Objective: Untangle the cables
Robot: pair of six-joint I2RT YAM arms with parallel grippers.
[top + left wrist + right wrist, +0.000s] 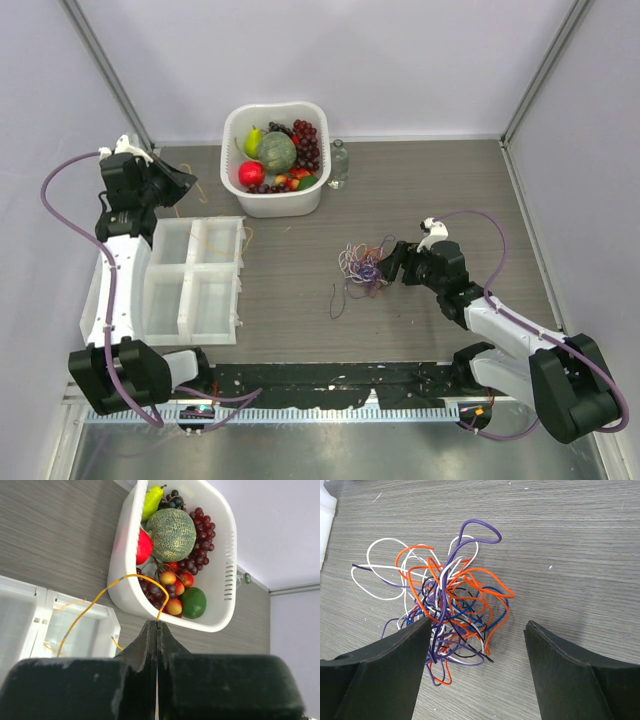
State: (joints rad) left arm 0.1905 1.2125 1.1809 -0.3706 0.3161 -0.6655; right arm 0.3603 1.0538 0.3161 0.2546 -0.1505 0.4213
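Lying mid-table, right of the divided tray (165, 290), the cables (445, 610) form a dense knot of orange, purple, white, blue and black strands, so most of the untangling is left. One yellow-orange wire (135, 575) is already apart, arcing over the tray's far end near the fruit basket (227, 565). The left gripper (156, 627) has it pinched between fully closed fingers. The right gripper (477, 630) is spread wide at the knot's right side, holding nothing; one finger (395, 655) possibly brushes a strand.

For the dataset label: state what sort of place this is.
Likely a robot lab test cell: blank enclosure walls, a wood-grain table, and staged props, the fruit basket and the cable tangle.
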